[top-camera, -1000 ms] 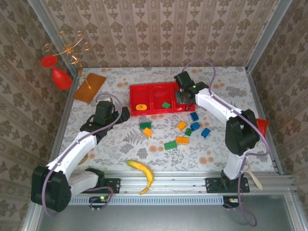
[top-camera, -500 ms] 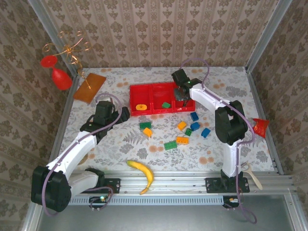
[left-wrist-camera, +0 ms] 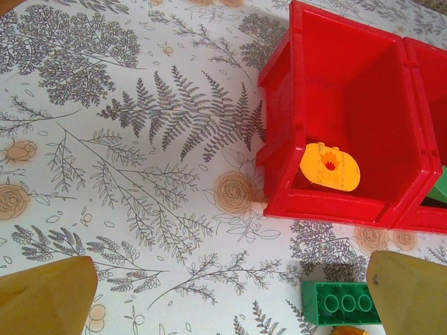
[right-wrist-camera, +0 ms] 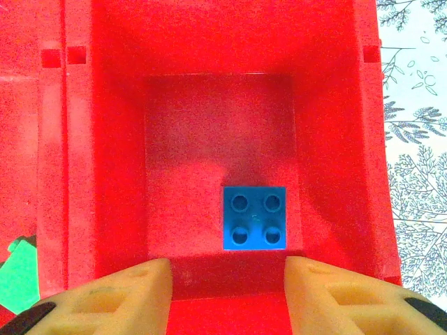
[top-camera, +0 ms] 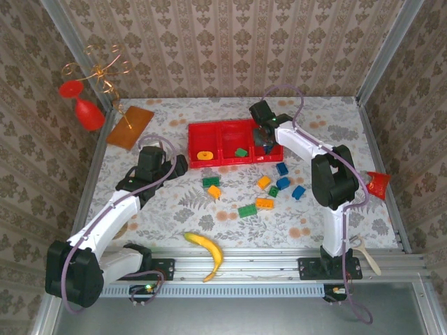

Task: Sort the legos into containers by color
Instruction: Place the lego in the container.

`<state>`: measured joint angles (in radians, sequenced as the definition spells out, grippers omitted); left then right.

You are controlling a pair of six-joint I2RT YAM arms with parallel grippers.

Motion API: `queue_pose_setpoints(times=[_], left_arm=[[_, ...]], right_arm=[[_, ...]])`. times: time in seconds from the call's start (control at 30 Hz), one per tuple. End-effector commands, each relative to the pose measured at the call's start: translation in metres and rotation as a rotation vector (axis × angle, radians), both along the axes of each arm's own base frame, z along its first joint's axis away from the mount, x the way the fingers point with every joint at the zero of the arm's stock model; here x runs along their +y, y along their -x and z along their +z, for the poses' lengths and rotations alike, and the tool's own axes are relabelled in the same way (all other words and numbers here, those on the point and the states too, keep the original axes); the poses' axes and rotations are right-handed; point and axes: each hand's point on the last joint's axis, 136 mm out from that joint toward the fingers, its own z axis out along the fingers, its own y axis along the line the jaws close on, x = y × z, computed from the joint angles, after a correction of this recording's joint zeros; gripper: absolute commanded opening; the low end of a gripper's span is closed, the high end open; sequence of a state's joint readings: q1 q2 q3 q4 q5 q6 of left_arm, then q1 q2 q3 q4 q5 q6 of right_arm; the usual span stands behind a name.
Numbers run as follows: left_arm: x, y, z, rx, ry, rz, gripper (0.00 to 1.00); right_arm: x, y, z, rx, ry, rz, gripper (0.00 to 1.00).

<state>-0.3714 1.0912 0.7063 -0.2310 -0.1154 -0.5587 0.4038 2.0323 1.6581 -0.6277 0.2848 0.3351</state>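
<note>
Floral bench (top-camera: pixel 174 209): our right end effector (right-wrist-camera: pixel 225 273) hangs parted over 1 loose blue lego (right-wrist-camera: pixel 254 217), center-frame in its color's red tray (right-wrist-camera: pixel 119 139) compartment; left end effector (left-wrist-camera: pixel 230 293) gapes wide.

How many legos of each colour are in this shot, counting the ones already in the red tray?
Orange legos: 4, one of them in the tray
Green legos: 4, one of them in the tray
Blue legos: 4, one of them in the tray
Total: 12
</note>
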Motion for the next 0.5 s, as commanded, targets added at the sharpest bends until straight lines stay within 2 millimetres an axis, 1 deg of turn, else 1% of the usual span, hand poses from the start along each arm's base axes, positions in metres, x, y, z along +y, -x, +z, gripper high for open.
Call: queue_pose_setpoints(times=[0.0, 0.13, 0.3, 0.47], left_arm=[[0.002, 0.000, 0.000, 0.007, 0.017, 0.017, 1.00], [0.001, 0.001, 0.000, 0.014, 0.009, 0.010, 1.00], [-0.003, 0.006, -0.001, 0.034, -0.007, -0.008, 1.00], [-0.017, 0.014, -0.005, 0.058, -0.029, -0.043, 1.00]], right_arm=[[-0.003, 0.001, 0.019, -0.036, 0.000, -0.002, 0.48], [-0.002, 0.007, 0.032, -0.058, -0.016, 0.005, 0.49], [-0.004, 0.022, 0.048, -0.082, -0.036, 0.005, 0.54], [-0.014, 0.044, 0.052, -0.084, -0.055, -0.029, 0.61]])
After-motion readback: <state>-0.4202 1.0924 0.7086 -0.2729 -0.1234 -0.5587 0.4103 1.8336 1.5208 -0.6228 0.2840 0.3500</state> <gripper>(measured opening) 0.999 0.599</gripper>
